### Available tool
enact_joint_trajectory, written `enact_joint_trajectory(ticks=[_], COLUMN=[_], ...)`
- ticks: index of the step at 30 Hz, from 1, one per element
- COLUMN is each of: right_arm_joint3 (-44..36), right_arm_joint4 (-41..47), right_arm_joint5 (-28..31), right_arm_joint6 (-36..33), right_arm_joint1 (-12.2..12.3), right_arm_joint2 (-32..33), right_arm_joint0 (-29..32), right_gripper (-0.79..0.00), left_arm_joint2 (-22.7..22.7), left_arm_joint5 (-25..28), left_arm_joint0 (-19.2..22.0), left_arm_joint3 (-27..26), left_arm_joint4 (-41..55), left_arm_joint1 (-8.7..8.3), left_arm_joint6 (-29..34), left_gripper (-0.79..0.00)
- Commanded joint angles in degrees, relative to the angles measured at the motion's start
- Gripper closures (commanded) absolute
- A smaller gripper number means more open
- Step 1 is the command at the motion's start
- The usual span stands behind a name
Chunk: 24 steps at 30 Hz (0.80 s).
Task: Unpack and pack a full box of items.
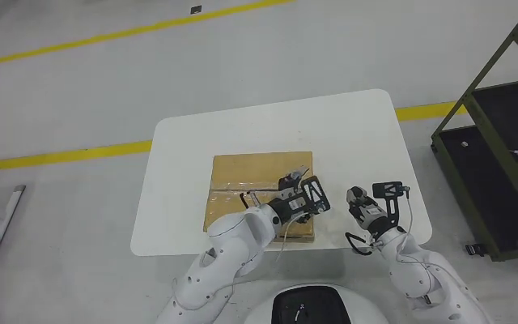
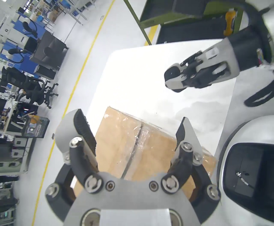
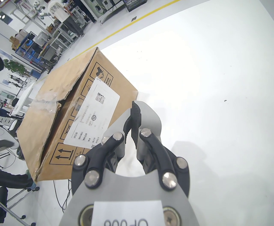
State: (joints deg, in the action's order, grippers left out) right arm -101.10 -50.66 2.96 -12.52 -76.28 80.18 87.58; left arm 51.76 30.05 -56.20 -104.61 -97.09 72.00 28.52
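Box: flaps down, contents hidden. The gap under the torn flap in the right wrist view is too dark to tell anything inside.

Top view: left claw and its arm cover 1 box corner, the one toward the near edge of the worktop, left side.

Left wrist view: the claw's own frame hides the box's near end.

Right wrist view: right claw blocks the box's lower corner. Print on the label is too small to make out.

Green rack is cut off by the picture's edge. The orange bottle on it is blurred.
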Motion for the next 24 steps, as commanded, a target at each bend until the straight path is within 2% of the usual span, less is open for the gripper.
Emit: enact_joint_trajectory(ticks=[1, 6, 7, 11, 16, 18, 24], right_arm_joint3=[-0.05, -0.12, -0.11, -0.15, -0.24, -0.27, -0.32], right_arm_joint4=[0.16, 0.50, 0.53, 0.62, 0.72, 0.71, 0.68], right_arm_joint5=[0.03, 0.09, 0.05, -0.04, -0.14, -0.18, -0.30], right_arm_joint6=[0.14, 0.38, 0.48, 0.46, 0.70, 0.77, 1.03], right_arm_joint1=[0.03, 0.13, 0.15, 0.20, 0.24, 0.25, 0.31], right_arm_joint2=[0.14, 0.46, 0.49, 0.45, 0.22, 0.16, 0.05], right_arm_joint0=[0.13, 0.51, 0.57, 0.65, 0.80, 0.86, 0.97], right_gripper=[0.000, 0.000, 0.000, 0.000, 0.000, 0.000, 0.000], left_arm_joint2=[-0.41, -0.57, -0.50, -0.22, 0.03, 0.08, -0.20], left_arm_joint5=[0.10, 2.67, 3.27, 4.23, 4.78, 4.79, 5.36], left_arm_joint0=[0.55, 0.75, 0.60, 0.15, 0.12, 0.14, 0.25], left_arm_joint3=[0.60, 1.43, 1.52, 1.28, 1.41, 1.53, 2.26], left_arm_joint4=[-0.64, -1.58, -1.30, -0.97, -2.16, -2.63, -3.84], left_arm_joint1=[0.15, 0.17, 0.17, 0.14, 0.12, 0.13, 0.21], left_arm_joint6=[1.45, 5.37, 5.88, 7.19, 7.47, 7.44, 7.33], left_gripper=[-0.637, -0.554, -0.477, -0.391, -0.391, -0.440, -0.428])
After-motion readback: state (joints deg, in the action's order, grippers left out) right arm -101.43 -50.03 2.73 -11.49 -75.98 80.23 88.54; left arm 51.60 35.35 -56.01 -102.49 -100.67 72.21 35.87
